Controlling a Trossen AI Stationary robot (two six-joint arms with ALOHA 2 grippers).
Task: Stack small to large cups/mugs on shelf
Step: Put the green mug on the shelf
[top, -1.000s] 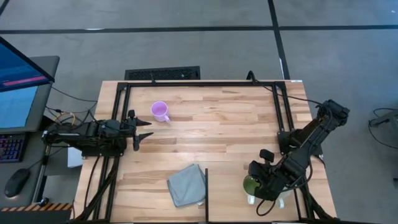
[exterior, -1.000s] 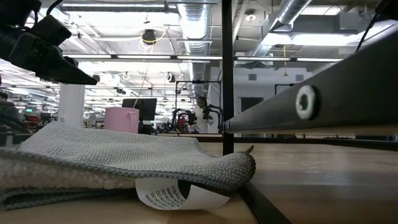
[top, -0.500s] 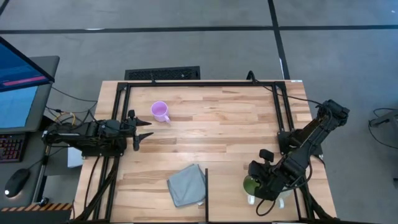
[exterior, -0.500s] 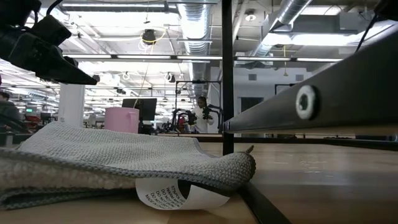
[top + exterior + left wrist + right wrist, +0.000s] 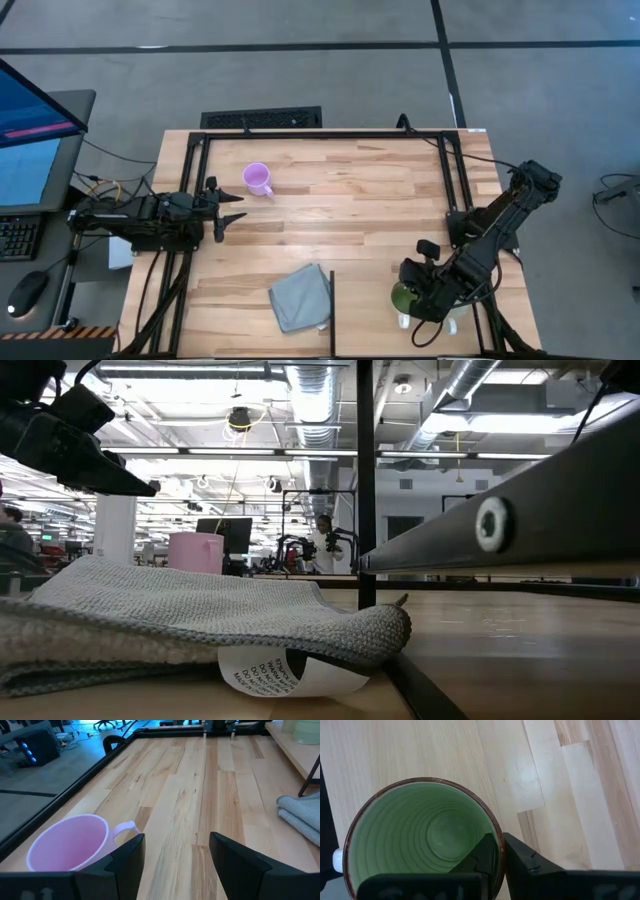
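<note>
The lilac-purple mug [image 5: 257,179] stands upright on its base on the far-left part of the table, also in the left wrist view [image 5: 70,842] and the low view [image 5: 195,552]. My left gripper [image 5: 232,212] [image 5: 177,855] hangs open just left of it, touching nothing. At the near right, my right gripper [image 5: 408,297] [image 5: 499,851] is shut on the green mug [image 5: 403,295] [image 5: 422,837], upright left of the cream-white mug [image 5: 403,320]. Only slivers of the cream mug show [image 5: 337,860] [image 5: 302,730]. My right gripper pinches the green mug's rim [image 5: 496,831], one finger [image 5: 482,856] inside the cup and the other [image 5: 526,859] outside the wall. The fingers come from above, pointing down. The mug stays upright; whether it hangs clear or stands on the shelf cannot be told.
A folded grey cloth [image 5: 300,296] [image 5: 180,610] lies near the table's near edge, with a printed paper tag [image 5: 285,670] under it. A black upright post [image 5: 331,305] [image 5: 366,480] stands right of the cloth. A black frame [image 5: 320,133] runs around the table.
</note>
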